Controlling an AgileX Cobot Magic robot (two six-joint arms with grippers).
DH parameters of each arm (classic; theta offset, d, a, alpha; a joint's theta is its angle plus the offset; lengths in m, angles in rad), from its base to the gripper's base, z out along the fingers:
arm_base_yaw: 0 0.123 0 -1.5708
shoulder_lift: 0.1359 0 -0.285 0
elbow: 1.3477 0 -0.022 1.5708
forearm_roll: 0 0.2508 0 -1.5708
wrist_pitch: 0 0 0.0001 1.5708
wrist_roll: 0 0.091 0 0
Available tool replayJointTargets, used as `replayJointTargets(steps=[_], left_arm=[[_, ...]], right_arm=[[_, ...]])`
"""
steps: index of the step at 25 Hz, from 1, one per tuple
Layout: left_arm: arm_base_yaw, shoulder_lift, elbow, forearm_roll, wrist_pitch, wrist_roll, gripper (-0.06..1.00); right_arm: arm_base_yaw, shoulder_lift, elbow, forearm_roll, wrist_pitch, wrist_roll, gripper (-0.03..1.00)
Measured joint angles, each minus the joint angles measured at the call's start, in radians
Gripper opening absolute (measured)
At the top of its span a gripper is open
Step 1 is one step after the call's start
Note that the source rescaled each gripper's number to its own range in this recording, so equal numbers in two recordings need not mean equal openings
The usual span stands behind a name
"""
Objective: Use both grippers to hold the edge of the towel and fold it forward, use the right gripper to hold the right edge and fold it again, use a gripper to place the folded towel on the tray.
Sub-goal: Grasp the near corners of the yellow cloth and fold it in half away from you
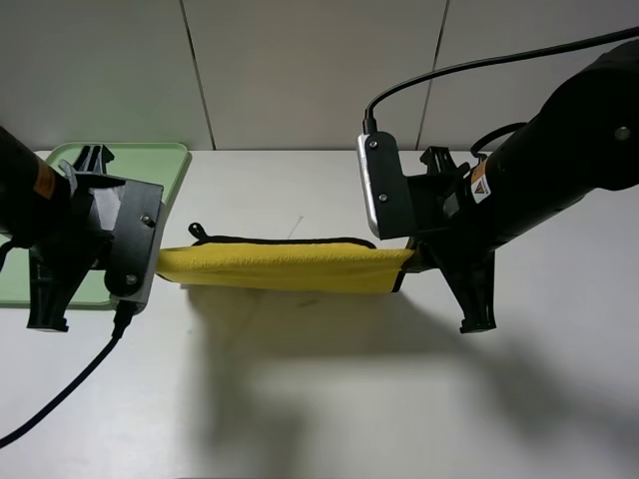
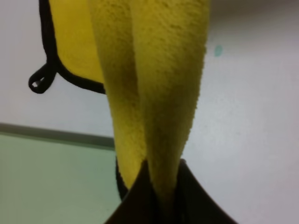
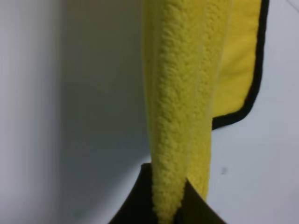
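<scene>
Yellow plush cloth, the towel (image 1: 285,267) hangs stretched between the two arms over the white table (image 1: 329,399), just beside the mint tray (image 1: 150,160) at the far left. The left gripper (image 2: 161,203) is clamped on one end of it and the right gripper (image 3: 168,205) on the other, each bunching the pile between its fingers. The towel looks light, soft and limp, likely to sag wherever it is unsupported. Holds are probably best on the black-trimmed edge (image 1: 280,240) near the corners, kept taut.
</scene>
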Motion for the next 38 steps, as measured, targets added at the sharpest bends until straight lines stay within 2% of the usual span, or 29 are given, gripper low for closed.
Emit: replayJointTargets(steps=[5,8,9,14,18,28,38], left_arm=[[0.0,0.021,0.0,0.028,-0.022,-0.016,0.0],[0.0,0.103,0.0,0.096,-0.036,-0.103,0.0],[0.0,0.103,0.0,0.096,-0.036,-0.103,0.0],[0.0,0.252,-0.006,0.259,-0.11,-0.324,0.0],[0.001,0.344,-0.047,0.343,-0.131,-0.424,0.0],[0.002,0.48,-0.173,0.405,-0.217,-0.446,0.0],[0.002,0.522,-0.181,0.411,-0.297,-0.448,0.0]], right_arm=[[0.0,0.018,-0.008,-0.009,-0.03,0.004,0.0],[0.0,0.063,-0.03,-0.009,-0.037,0.021,0.0],[0.0,0.075,-0.035,-0.009,-0.044,0.025,0.0],[0.0,0.136,-0.052,-0.012,-0.105,0.03,0.0],[-0.007,0.188,-0.054,-0.024,-0.178,0.03,0.0],[-0.143,0.272,-0.054,-0.029,-0.319,0.041,0.0],[-0.151,0.31,-0.054,-0.033,-0.374,0.041,0.0]])
